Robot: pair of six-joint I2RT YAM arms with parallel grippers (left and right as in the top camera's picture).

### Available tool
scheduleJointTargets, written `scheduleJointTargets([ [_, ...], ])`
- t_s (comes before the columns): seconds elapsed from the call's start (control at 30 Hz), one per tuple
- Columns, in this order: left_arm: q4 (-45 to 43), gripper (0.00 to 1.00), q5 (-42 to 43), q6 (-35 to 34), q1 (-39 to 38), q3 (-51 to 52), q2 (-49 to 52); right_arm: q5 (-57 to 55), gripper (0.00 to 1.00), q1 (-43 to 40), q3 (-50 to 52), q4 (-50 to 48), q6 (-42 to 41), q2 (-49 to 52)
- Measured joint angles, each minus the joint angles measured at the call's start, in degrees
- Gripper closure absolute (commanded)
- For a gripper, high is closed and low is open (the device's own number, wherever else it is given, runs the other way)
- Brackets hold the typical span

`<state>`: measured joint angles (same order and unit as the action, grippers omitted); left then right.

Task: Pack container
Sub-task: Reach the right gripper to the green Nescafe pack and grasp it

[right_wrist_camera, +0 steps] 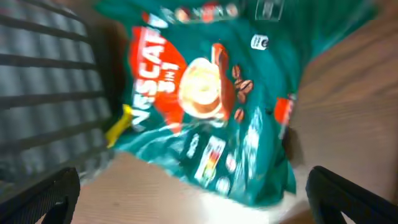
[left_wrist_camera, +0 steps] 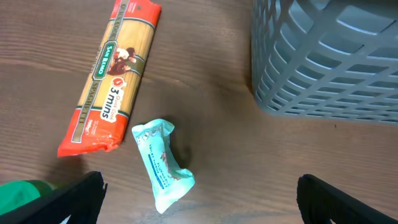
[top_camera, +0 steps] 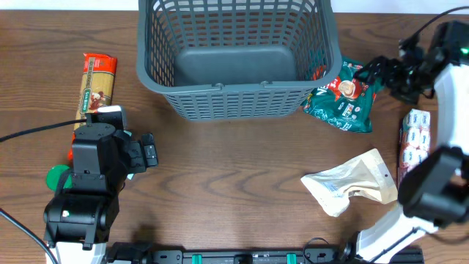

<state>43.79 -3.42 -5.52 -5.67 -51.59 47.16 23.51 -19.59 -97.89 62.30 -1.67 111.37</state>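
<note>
right wrist view: right end effector (right_wrist_camera: 193,194) spread wide over coffee bag (right_wrist_camera: 211,106) beside container (right_wrist_camera: 43,81); left end effector (left_wrist_camera: 199,191) spread too.

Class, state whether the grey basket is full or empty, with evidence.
Empty: overhead, the basket shows a bare floor; the coffee pack lies outside it.

Dark grey slotted plastic basket (top_camera: 234,99): matt. Brown wood-grain table (top_camera: 234,176): smooth, faint sheen. Teal film coffee pouch (right_wrist_camera: 211,106) beside basket: glossy, creased.

Blurred: coffee packet (right_wrist_camera: 211,106), small print unreadable. Cropped at top edge: container (top_camera: 234,99). Half hidden beneath left arm (top_camera: 91,172): green item (top_camera: 56,177).
</note>
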Motion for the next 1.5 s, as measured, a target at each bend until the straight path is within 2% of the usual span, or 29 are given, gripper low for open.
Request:
scheduleJointTargets([
  [0.23, 0.0, 0.01, 0.0, 0.0, 0.0, 0.0, 0.0, 2.4, 0.01, -0.1, 0.0, -4.0, 2.3, 8.6],
  [0.97, 0.1, 0.02, 0.0, 0.0, 0.0, 0.0, 0.0, 7.0, 0.02, -0.9, 0.0, -8.4, 7.9, 17.4],
  [1.03, 0.1, 0.01, 0.0, 0.0, 0.0, 0.0, 0.0, 7.4, 0.14, -0.9, 0.0, -8.5, 8.2, 17.6],
  [1.07, 0.1, 0.01, 0.0, 0.0, 0.0, 0.0, 0.0, 7.5, 0.25, -0.9, 0.0, -8.6, 8.3, 17.6],
  [1.17, 0.1, 0.02, 0.0, 0.0, 0.0, 0.0, 0.0, 7.4, 0.49, -0.9, 0.0, -8.9, 8.8, 18.2],
  [1.33, 0.1, 0.01, 0.0, 0.0, 0.0, 0.0, 0.0, 8.3, 0.64, -1.2, 0.0, -8.8, 8.6, 18.4],
  [1.43, 0.1, 0.01, 0.0, 0.0, 0.0, 0.0, 0.0, 9.0, 0.88, -1.3, -0.2, -8.7, 8.8, 18.4],
  [1.5, 0.1, 0.02, 0.0, 0.0, 0.0, 0.0, 0.0, 9.5, 0.99, -1.4, -0.4, -8.4, 8.8, 18.4],
])
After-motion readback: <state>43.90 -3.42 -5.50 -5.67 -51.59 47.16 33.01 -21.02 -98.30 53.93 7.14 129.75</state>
